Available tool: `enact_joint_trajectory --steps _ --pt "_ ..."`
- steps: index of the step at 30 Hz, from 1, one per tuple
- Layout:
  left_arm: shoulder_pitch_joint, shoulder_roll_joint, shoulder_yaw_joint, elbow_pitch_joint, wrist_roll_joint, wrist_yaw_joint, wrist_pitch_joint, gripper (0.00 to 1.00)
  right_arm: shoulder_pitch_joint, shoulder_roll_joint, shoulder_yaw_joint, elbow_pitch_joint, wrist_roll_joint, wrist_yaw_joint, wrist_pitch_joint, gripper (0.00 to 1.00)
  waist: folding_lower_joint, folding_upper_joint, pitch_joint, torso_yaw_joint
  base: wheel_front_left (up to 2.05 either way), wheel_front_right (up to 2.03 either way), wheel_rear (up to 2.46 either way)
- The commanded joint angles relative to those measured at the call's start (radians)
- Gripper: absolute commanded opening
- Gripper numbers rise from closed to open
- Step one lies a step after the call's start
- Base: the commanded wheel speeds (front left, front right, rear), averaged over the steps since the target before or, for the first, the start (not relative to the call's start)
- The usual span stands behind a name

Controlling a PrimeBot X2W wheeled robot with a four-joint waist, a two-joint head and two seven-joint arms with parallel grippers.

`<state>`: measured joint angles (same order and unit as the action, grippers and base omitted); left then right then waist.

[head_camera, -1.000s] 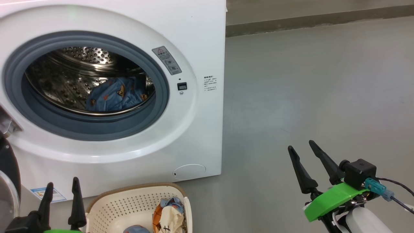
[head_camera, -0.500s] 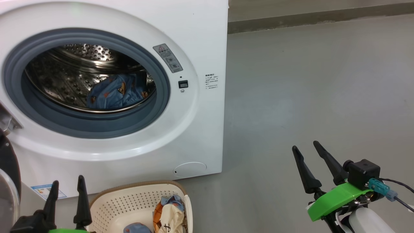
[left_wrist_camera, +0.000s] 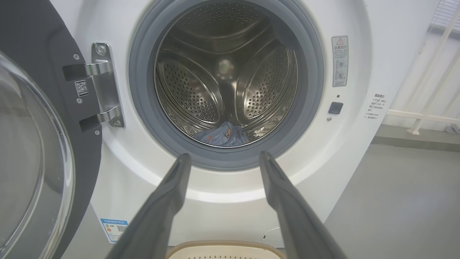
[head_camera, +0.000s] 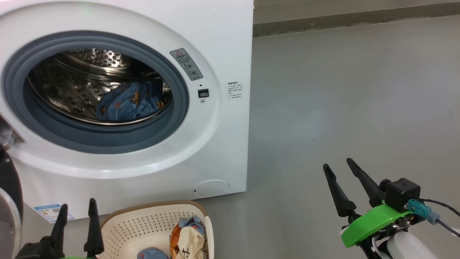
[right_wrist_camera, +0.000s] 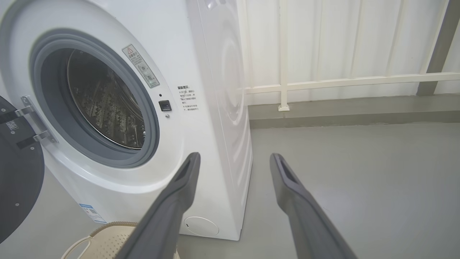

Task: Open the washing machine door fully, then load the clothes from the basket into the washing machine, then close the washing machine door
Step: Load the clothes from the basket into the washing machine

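The washing machine (head_camera: 222, 43) stands before me with its round opening uncovered. The washing machine door (left_wrist_camera: 36, 151) hangs swung wide to the left on its metal hinge (left_wrist_camera: 106, 90). One light blue garment (head_camera: 129, 102) lies at the bottom of the steel drum. More clothes (head_camera: 187, 237), blue, orange and cream, lie bunched in the basket (head_camera: 143, 223) on the floor below the opening. My left gripper (head_camera: 78, 203) is open and empty, just left of the basket. My right gripper (head_camera: 337, 162) is open and empty too, over bare floor to the right of the machine.
Grey floor (head_camera: 341, 90) stretches to the right of the machine as far as a wall kerb. A white railing (right_wrist_camera: 341, 81) runs along that wall. The round lower flap (head_camera: 211, 187) sits just above the basket's far rim.
The head view has shifted slightly. My left gripper has edged a little right, toward the basket. The right gripper, clothes and door have hardly moved.
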<state>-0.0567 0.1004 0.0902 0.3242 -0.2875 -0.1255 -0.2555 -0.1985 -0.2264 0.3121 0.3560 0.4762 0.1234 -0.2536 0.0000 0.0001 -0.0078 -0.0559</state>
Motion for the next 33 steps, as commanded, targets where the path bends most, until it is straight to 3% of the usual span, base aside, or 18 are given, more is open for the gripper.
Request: enact_joint_trajectory --steps 1,33 --pt "-0.021 0.013 0.026 -0.023 0.014 -0.001 -0.006 1.0 -0.018 -0.014 0.019 -0.017 0.008 0.007 -0.008 1.0 0.0 -0.0001 0.0 -0.001 0.0 0.0 0.0" --pt "-0.04 -0.004 0.007 0.048 -0.002 -0.004 -0.006 1.0 -0.03 -0.018 0.029 -0.006 0.014 0.007 -0.008 1.0 0.0 -0.0001 0.026 -0.017 0.0 0.0 0.0"
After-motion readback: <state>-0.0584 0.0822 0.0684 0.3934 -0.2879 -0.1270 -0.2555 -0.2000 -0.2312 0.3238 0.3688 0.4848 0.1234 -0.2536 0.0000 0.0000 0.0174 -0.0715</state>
